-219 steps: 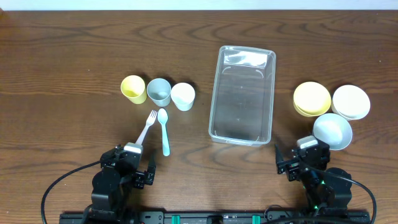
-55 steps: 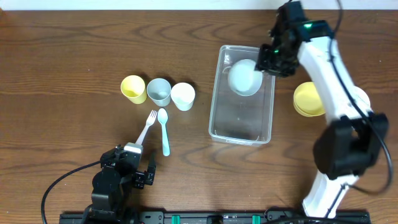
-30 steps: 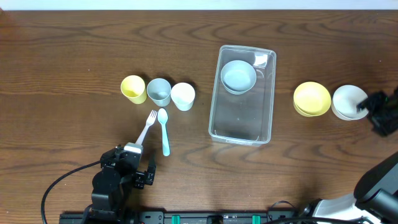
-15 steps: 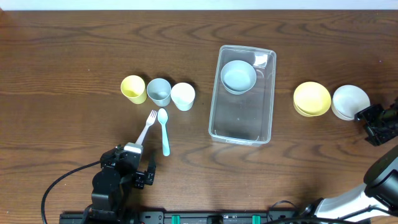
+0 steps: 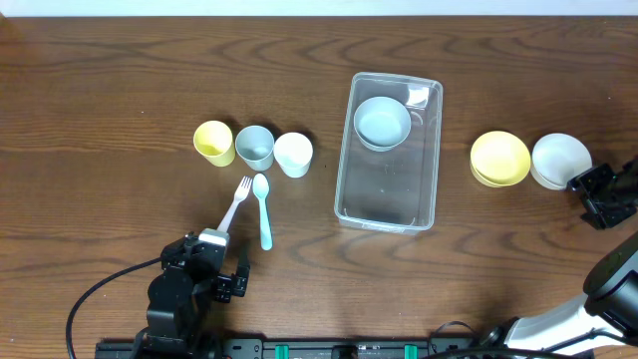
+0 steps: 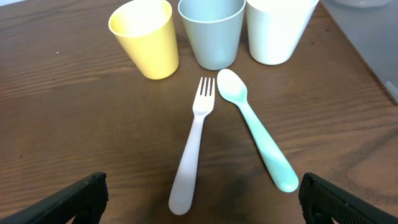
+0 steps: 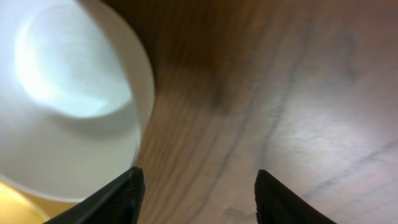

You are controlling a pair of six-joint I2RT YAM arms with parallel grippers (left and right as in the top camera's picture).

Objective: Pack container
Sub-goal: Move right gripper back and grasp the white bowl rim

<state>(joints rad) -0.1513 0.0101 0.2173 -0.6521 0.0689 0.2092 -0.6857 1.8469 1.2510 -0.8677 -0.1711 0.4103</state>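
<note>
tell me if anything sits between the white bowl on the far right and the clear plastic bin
Yes: the round yellow bowl stands directly between the round white bowl and the clear rectangular plastic container.

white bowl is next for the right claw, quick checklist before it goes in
1. Right claw open: ok, its fingers stand well apart in the wrist view.
2. White bowl rim between the fingers: cannot tell; the rim sits right by one finger.
3. Yellow bowl apart from the white bowl: cannot tell; from overhead they look touching or nearly so.
4. Room in the container: ok, the grey bowl fills only the far end.
5. Left claw out of the way: ok, open, low by the fork and spoon, far from the container.
</note>
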